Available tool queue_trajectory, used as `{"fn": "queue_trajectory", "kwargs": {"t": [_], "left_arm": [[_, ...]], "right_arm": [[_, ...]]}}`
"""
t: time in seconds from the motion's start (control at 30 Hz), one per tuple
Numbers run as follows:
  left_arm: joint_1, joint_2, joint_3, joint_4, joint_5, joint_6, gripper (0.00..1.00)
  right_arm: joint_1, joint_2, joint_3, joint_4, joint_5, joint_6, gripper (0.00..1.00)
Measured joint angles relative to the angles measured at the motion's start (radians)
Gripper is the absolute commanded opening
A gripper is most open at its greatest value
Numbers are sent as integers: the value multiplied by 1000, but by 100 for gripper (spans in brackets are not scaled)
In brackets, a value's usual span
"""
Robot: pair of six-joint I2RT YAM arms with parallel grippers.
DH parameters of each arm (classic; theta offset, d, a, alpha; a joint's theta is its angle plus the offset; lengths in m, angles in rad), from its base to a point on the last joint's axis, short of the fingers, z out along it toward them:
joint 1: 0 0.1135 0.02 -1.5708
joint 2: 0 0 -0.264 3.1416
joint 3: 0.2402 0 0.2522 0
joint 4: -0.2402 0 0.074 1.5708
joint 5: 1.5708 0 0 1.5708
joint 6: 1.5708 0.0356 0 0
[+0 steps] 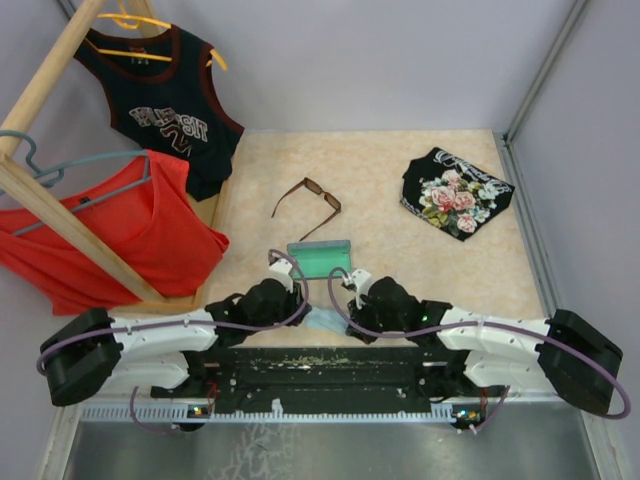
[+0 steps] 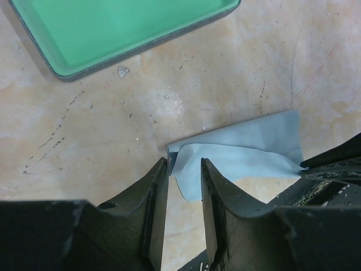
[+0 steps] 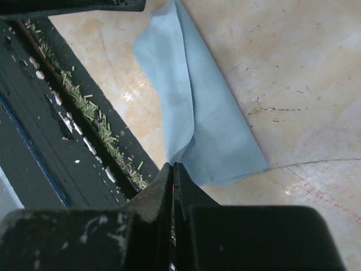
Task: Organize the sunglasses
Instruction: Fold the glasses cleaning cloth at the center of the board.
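Note:
The sunglasses [image 1: 308,204], brown with dark lenses and their temple arms unfolded, lie on the table beyond the open case [image 1: 320,258], whose green inside also shows in the left wrist view [image 2: 124,28]. A light blue cloth [image 1: 325,320] lies folded at the near edge between both grippers. My left gripper [image 2: 185,169] is open, its fingertips either side of the cloth's [image 2: 242,149] near corner. My right gripper [image 3: 173,167] is shut on a raised fold of the cloth [image 3: 208,124]. In the top view the left gripper [image 1: 303,312] and right gripper [image 1: 348,318] face each other.
A wooden rack [image 1: 60,200] with a red top [image 1: 130,235] and a dark jersey [image 1: 170,110] stands at the left. A folded black floral garment [image 1: 455,192] lies at the back right. The black base rail [image 3: 67,113], strewn with debris, runs beside the cloth.

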Motion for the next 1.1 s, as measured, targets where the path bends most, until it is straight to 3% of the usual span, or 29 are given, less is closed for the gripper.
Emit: {"fn": "queue_trajectory", "kwargs": {"t": [0.37,0.8,1.1], "left_arm": [[0,17,67,-106,-20,-90,59],[1,192,254,-274,-40,-160,54],[1,234,266,-340,-52,-176,45]], "right_arm": [[48,36,32,-20,-2,-113,0],[51,49,42,-22,7,-129,0],[51,49,42,-22,18,-129,0]]}}
